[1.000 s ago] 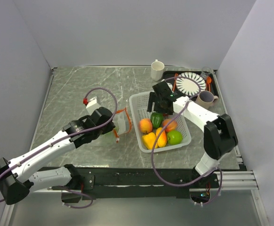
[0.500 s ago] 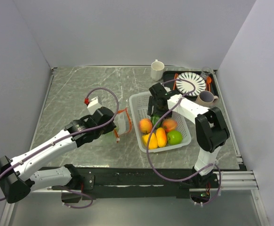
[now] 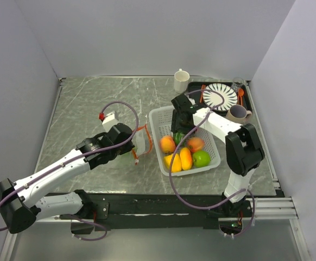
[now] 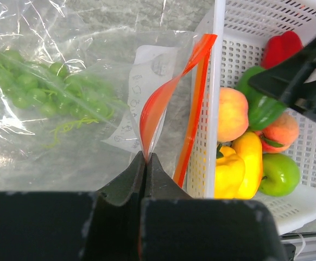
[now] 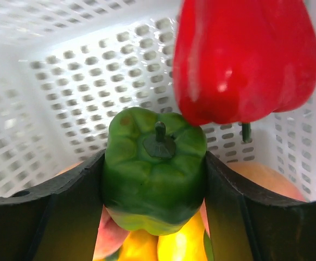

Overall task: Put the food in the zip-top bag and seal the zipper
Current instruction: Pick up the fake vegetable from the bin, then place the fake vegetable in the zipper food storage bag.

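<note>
From above, the right pincer [image 3: 179, 129] has dropped from its higher, wider stance of a moment ago into the middle of the white plastic mesh basket [image 3: 157, 111] and has narrowed there. The left pincer [image 3: 137, 145] has not shifted and stays shut at the edge of the clear, soft plastic zip-top bag [image 3: 141, 139], which lies on the grey marbled worktop [image 3: 93, 103] just left of the basket. In the left wrist view, the left pincer [image 4: 145, 157] is pinched tight on one lip of the bag [image 4: 65, 130]. The thin orange-red zipper strip [image 4: 193, 109] rises from its tips and loops open towards the basket wall [image 4: 216, 81] on its right. A bunch of small green toy grapes [image 4: 38, 89] is already inside the bag, up and to the left of the tips. A peach [image 4: 231, 114], a yellow toy pepper [image 4: 228, 174] and a green toy apple [image 4: 280, 174] sit in the basket further right. In the right wrist view, the right pincer [image 5: 153, 179] has a glossy green toy pepper [image 5: 152, 168] between its fingers [image 5: 71, 212], which appear to press both flanks. A glossy red toy pepper [image 5: 245, 60] hangs just beyond it, to the right. The closing looks like a grasp just made. Most of the food is not yet bagged.
</note>
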